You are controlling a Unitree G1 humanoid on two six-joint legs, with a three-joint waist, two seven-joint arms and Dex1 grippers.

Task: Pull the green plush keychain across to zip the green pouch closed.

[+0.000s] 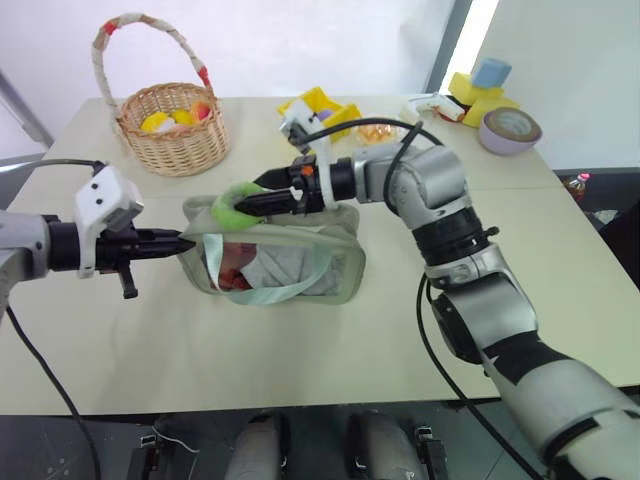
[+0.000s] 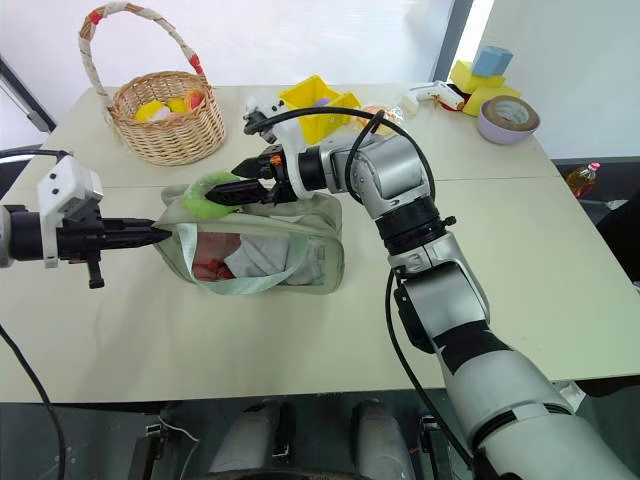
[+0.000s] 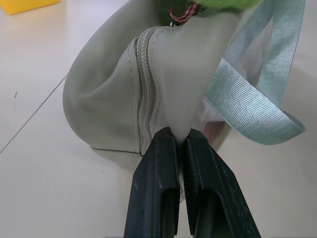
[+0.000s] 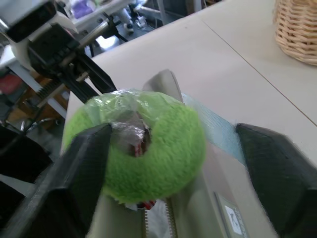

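Jaws of the left gripper (image 3: 181,148) are pressed together, pinching the end fabric of the green pouch (image 1: 335,262) right beside its zipper. Jaws of the right gripper (image 4: 168,163) stand spread on either side of the green plush keychain (image 4: 148,148); one finger (image 4: 74,173) touches the fuzz while the other stands clear of it, so nothing is clamped.

On the near part of the desk (image 1: 200,350) the pouch sits upright with its clear panel facing the robot (red and grey contents show through), and the mint strap (image 1: 285,292) loops down its front. Up on the pouch's top edge, near the left gripper's end, sits the keychain.

Farther back, well apart from the pouch, stand a wicker basket (image 1: 175,140) and a yellow bin (image 1: 322,108). At the far right corner rests a tape roll (image 1: 510,128) beside some blocks (image 1: 482,88).
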